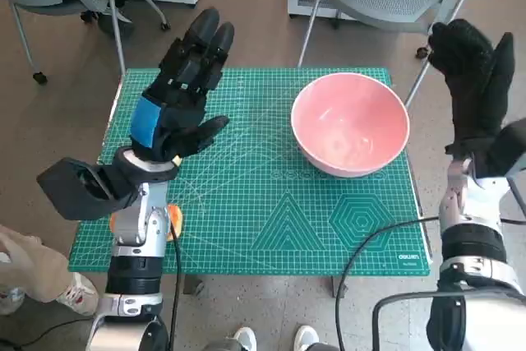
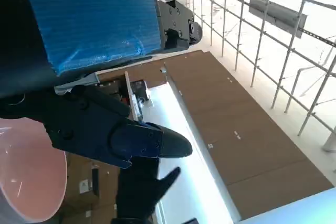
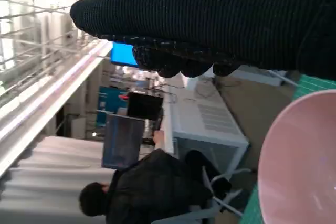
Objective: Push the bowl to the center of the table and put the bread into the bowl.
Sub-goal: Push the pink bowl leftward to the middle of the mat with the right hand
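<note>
Both hands raised apart; bowl (image 1: 350,124) between, nearer right hand (image 1: 474,88).

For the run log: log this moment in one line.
pink bowl: right of center, empty | bread: mostly hidden under left arm | left robot hand: open | right robot hand: open

Green-matted table (image 1: 271,228) with pink bowl (image 1: 351,124), possibly bread (image 1: 175,219).

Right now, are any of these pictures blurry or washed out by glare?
Head view: evenly lit and sharp, the pink bowl casting soft shadow. Left wrist view: bright ceiling light washes out the background; the left hand looks dark. Right wrist view: the right hand close up, background soft.
</note>
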Motion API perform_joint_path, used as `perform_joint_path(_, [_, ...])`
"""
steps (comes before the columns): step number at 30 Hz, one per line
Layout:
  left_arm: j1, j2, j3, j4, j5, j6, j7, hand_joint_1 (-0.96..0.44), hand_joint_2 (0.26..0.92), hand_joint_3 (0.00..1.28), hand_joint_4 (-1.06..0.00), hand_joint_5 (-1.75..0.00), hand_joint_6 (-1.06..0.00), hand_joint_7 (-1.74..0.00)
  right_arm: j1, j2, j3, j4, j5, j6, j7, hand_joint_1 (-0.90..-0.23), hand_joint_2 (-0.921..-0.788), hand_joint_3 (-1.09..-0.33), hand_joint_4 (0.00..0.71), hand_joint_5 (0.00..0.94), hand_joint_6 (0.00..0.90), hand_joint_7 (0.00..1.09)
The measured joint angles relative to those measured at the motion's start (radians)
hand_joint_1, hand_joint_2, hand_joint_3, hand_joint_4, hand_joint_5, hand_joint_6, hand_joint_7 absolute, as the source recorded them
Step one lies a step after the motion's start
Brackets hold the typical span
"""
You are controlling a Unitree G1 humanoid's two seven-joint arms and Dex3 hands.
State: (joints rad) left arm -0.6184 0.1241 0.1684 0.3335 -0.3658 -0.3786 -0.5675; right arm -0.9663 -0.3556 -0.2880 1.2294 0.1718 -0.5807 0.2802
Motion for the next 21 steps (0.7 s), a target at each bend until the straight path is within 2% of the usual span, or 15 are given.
perform_joint_path(8, [0.0, 0.003, 0.0, 0.0, 0.0, 0.0, 0.0, -0.64, 0.921, 0.18, -0.04, 0.0, -0.19, -0.05, 0.0, -0.014, -0.004, 0.033, -0.018, 0.078, -0.02, -0.625, -0.921, -0.963, -0.001, -0.001, 0.0, 0.14])
perform_joint_path(21, [0.001, 0.016, 0.001, -0.001, -0.001, 0.002, 0.0, -0.64, 0.921, 0.18, -0.04, 0.0, -0.19, -0.04, 0.006, -0.025, -0.037, 0.066, -0.017, 0.202, -0.05, -0.633, -0.921, -0.948, -0.001, -0.001, 0.02, 0.12])
